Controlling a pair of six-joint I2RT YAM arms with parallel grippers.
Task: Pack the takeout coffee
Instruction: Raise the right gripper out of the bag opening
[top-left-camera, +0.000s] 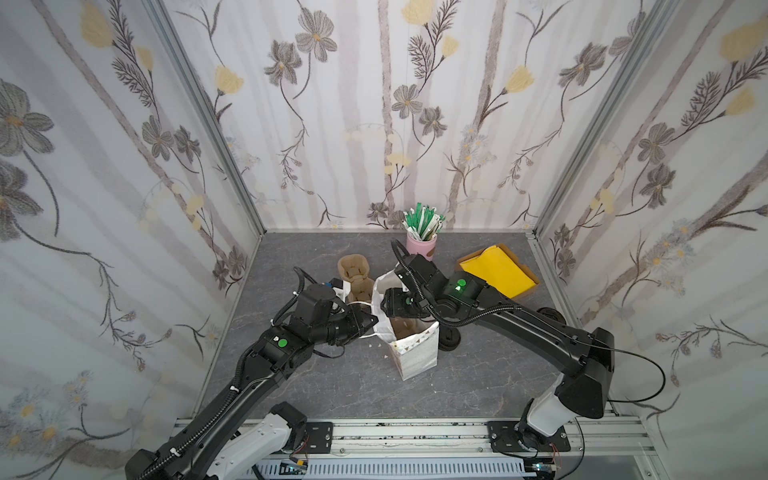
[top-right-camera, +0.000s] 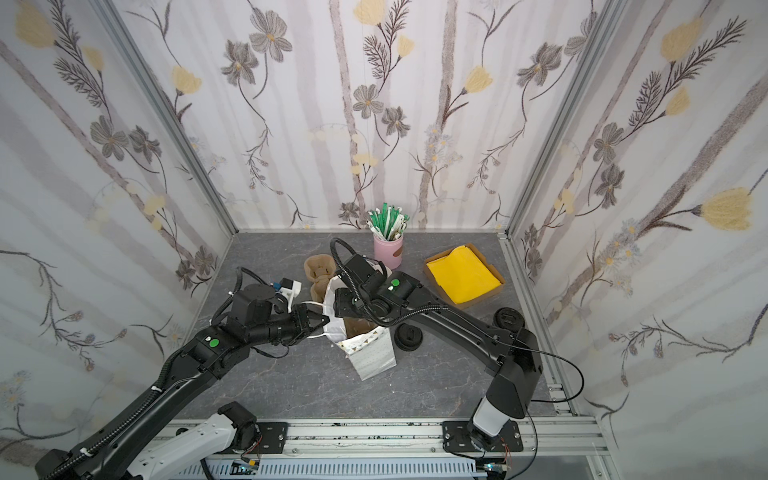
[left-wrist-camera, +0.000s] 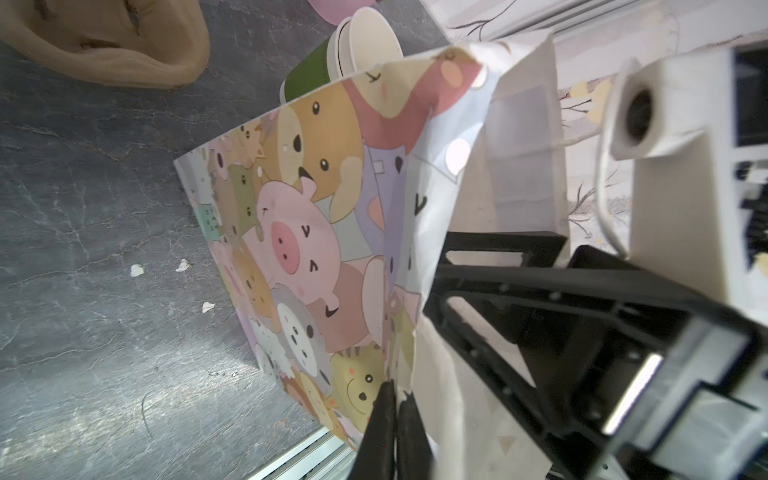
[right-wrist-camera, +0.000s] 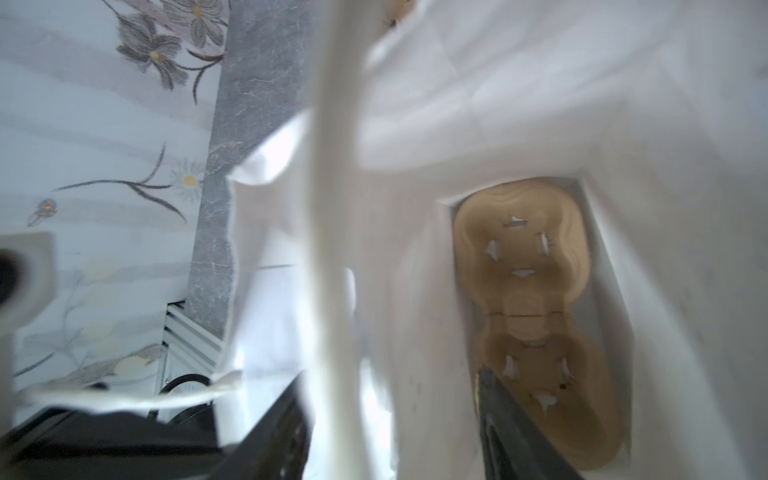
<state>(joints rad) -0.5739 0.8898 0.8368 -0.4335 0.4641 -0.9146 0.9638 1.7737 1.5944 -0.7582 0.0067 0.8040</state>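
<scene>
Left tool (left-wrist-camera: 395, 395): clamped on bag (left-wrist-camera: 299, 232) rim. Right tool (right-wrist-camera: 392, 374): jaws apart, empty, inside bag mouth above carrier (right-wrist-camera: 523, 299). Coffee: cannot tell it from black lids (top-right-camera: 409, 336) on table (top-right-camera: 291, 374) beside bag.

Grey table (top-right-camera: 291, 386), floral walls. Centre: white bag (top-right-camera: 372, 357), upright, mouth open, brown carrier (top-right-camera: 356, 326) inside. Left gripper (top-right-camera: 325, 320) closed on bag's left rim. Right gripper (top-right-camera: 341, 306) over bag mouth, pointing down; jaws hidden. Second carrier (top-right-camera: 318, 269) just beyond bag. Far centre: pink cup (top-right-camera: 388, 251) holding green-and-white sticks. Far right: cardboard tray (top-right-camera: 496, 289) with yellow sheets (top-right-camera: 463, 276). Black lid (top-right-camera: 409, 336) just right of bag; more lids (top-right-camera: 508, 318) behind right arm.
</scene>
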